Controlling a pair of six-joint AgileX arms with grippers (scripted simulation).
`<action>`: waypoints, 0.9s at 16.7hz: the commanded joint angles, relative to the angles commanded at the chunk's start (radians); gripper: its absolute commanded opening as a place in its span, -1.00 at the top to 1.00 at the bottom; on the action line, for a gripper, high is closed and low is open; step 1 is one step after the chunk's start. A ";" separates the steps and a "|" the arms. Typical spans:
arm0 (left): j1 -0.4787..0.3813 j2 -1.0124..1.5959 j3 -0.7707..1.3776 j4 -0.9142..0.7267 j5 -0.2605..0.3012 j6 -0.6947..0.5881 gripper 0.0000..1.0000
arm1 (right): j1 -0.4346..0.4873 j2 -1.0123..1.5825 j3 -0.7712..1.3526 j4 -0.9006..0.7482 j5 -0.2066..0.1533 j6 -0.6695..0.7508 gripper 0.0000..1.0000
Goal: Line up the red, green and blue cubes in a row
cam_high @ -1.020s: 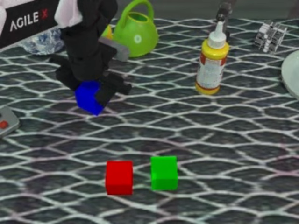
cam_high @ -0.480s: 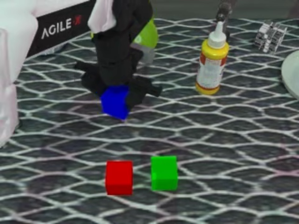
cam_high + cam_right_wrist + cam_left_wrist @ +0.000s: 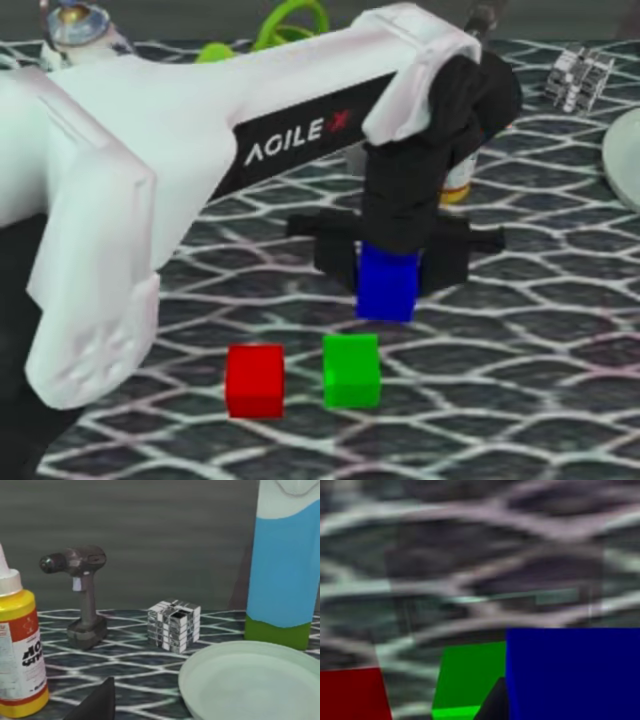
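Carried rightward, blue cube (image 3: 386, 283) clamped between left gripper (image 3: 388, 262) fingers, above-right of green cube (image 3: 351, 371)

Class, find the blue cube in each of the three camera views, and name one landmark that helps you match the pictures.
Top view: the blue cube sits mid-table between the left gripper fingers, behind the green cube.
Left wrist view: the blue cube fills the near corner beside the green cube.
Right wrist view: not in it.
Shared landmark: the green cube, in the top and left wrist views.

Red cube (image 3: 254, 378), green cube (image 3: 351, 371), deep blue cube (image 3: 387, 284), grey net-patterned table (image 3: 520, 340), yellow bottle (image 3: 20, 652)
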 joint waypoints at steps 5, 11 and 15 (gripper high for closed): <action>-0.135 0.006 0.061 -0.026 -0.008 -0.241 1.00 | 0.000 0.000 0.000 0.000 0.000 0.000 -1.00; -0.145 0.003 0.064 -0.026 -0.009 -0.260 1.00 | 0.000 0.000 0.000 0.000 0.000 0.000 -1.00; -0.146 0.012 -0.003 0.048 -0.008 -0.258 1.00 | 0.000 0.000 0.000 0.000 0.000 0.000 -1.00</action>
